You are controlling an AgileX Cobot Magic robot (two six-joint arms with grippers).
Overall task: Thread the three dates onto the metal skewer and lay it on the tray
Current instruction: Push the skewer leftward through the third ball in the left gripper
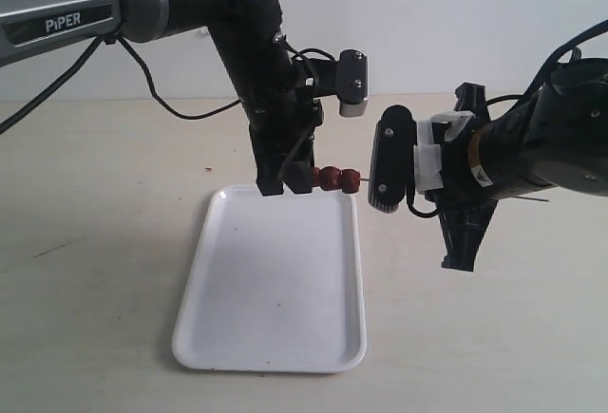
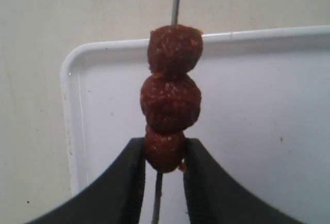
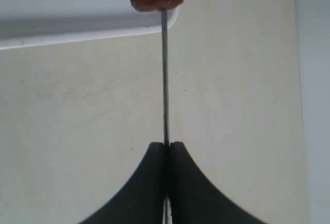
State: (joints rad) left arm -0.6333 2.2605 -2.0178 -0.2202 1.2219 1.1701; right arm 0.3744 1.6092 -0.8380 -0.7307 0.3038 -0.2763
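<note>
"PiPER" is printed in white on the left arm (image 1: pixel 57 24). The three dates (image 2: pixel 171 98), wrinkled and reddish-brown, sit touching on the thin grey metal skewer (image 3: pixel 165 80). The left fingers (image 2: pixel 129 183) pinch the end date (the nearest one), and the right fingers (image 3: pixel 147 183) are pressed together on the skewer's bare end. Beneath the left fingers, the white tray (image 1: pixel 275 280) lies on the table (image 1: pixel 95 242).

The left arm (image 1: pixel 68 9) bears the word "PiPER".
</note>
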